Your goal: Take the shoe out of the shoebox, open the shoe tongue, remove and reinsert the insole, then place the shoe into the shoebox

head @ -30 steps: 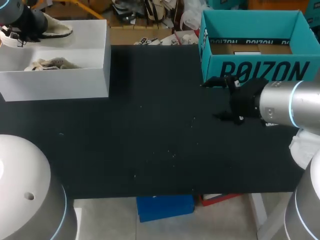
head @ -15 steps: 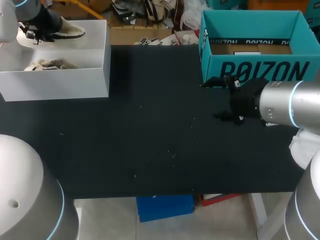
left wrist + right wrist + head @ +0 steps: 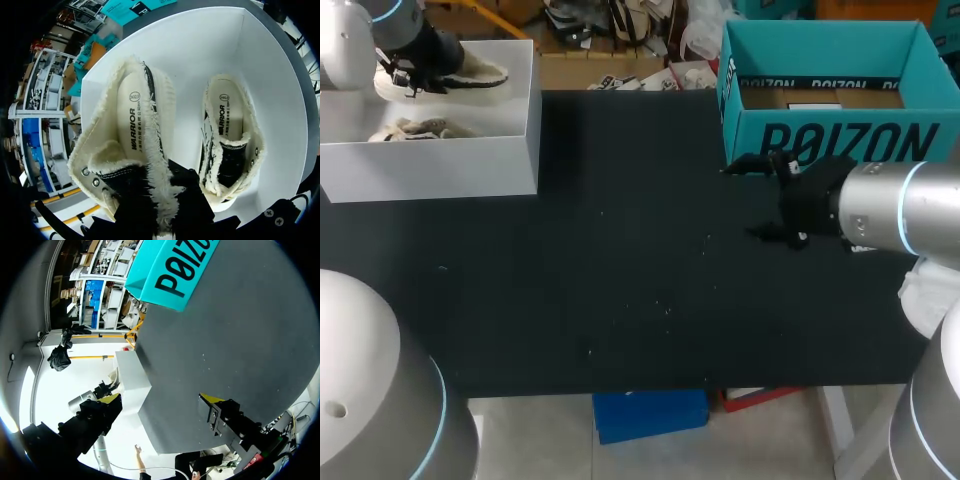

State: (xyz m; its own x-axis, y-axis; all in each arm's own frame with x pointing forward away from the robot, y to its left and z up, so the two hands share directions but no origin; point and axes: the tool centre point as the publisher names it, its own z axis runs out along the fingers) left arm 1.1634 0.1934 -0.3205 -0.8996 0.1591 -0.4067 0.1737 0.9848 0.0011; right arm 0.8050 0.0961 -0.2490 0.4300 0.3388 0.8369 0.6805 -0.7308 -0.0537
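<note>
left fingers (image 3: 187, 197) clamp the shoe (image 3: 470, 72) level over the white shoebox (image 3: 440, 160), toe leftward; right fingers (image 3: 215, 412) apart.

the shoe (image 3: 131, 125) looks like cream canvas with a fleecy, frayed lining (small metal eyelets (image 3: 85, 171) glint on its edge). the white shoebox (image 3: 440, 165) is smooth matt card, the teal box (image 3: 840, 140) printed cardboard, the table (image 3: 620, 280) matt black, dust-speckled.
</note>
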